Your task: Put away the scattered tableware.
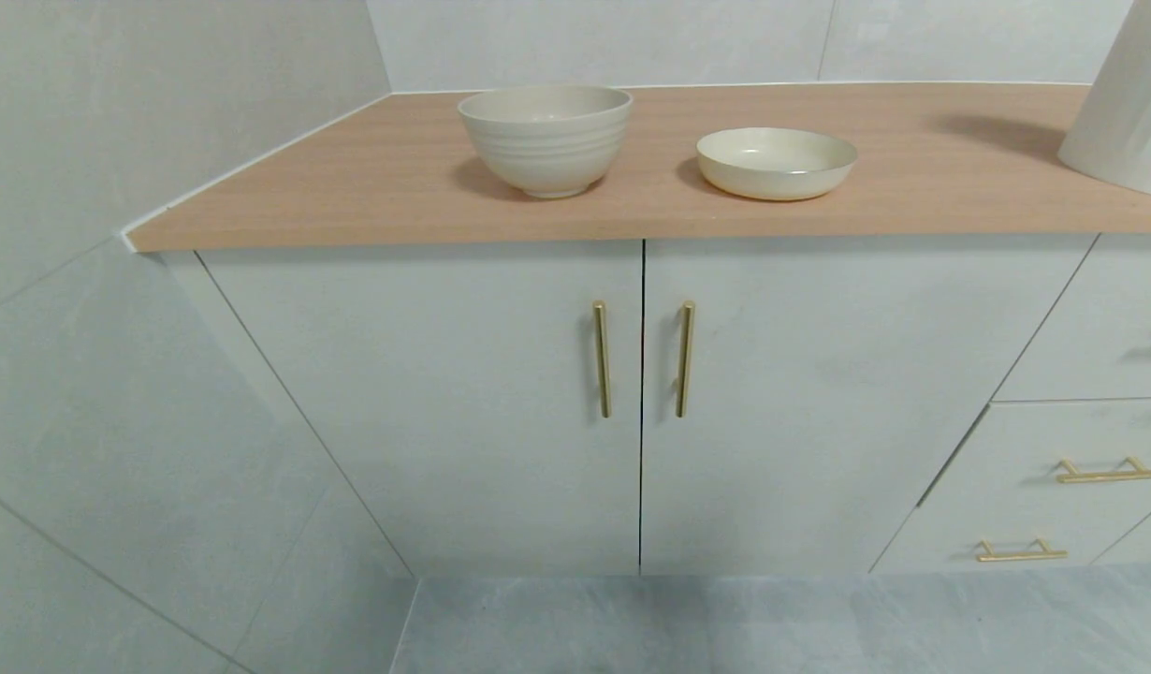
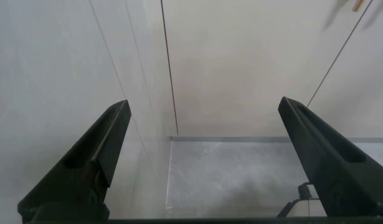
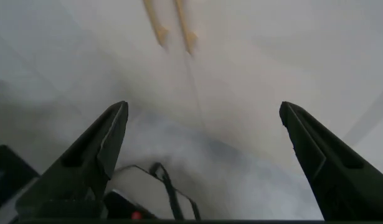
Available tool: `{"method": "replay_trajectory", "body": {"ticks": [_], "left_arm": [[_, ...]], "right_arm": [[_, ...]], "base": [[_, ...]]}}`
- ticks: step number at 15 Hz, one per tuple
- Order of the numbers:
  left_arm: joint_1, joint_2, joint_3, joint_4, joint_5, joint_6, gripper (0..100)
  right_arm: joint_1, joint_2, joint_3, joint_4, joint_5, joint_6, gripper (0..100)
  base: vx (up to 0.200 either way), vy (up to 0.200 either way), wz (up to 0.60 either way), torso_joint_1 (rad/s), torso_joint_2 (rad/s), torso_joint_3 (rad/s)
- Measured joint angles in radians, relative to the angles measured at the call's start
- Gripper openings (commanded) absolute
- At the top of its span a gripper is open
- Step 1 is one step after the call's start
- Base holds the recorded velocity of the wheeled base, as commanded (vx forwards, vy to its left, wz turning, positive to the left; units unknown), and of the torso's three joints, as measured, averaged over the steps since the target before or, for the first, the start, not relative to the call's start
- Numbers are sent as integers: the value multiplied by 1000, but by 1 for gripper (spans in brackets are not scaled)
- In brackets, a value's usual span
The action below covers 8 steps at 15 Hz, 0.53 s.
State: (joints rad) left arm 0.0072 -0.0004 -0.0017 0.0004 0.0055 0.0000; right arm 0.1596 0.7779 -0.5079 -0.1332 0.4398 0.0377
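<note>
Deep ribbed matte bowl (image 1: 545, 139), upper centre of head view. Glossy shallow dish (image 1: 776, 162) to its right, apart. Both near the wood-grain counter (image 1: 351, 187) front edge. Left gripper (image 2: 203, 102) and right gripper (image 3: 203, 105): jaws wide, empty, facing smooth cabinet doors (image 1: 426, 402).

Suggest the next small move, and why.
Probably lift the right end effector, open and empty, toward the right door handle: both cabinet doors are shut, and the bowl and dish sit on the counter.
</note>
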Motion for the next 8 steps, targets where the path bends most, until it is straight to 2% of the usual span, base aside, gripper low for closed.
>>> {"method": "replay_trajectory", "body": {"ticks": [3,5,8], "left_arm": [[0,0,0,0,0,0,100],[0,0,0,0,0,0,100],[0,0,0,0,0,0,100]], "right_arm": [[120,343,-79,-262,-8,22,100],[202,539,-148,-421,-11,90,100],[313,761,-320,-514,-11,164,100]], "base": [[0,0,0,0,0,0],[0,0,0,0,0,0],[0,0,0,0,0,0]]}}
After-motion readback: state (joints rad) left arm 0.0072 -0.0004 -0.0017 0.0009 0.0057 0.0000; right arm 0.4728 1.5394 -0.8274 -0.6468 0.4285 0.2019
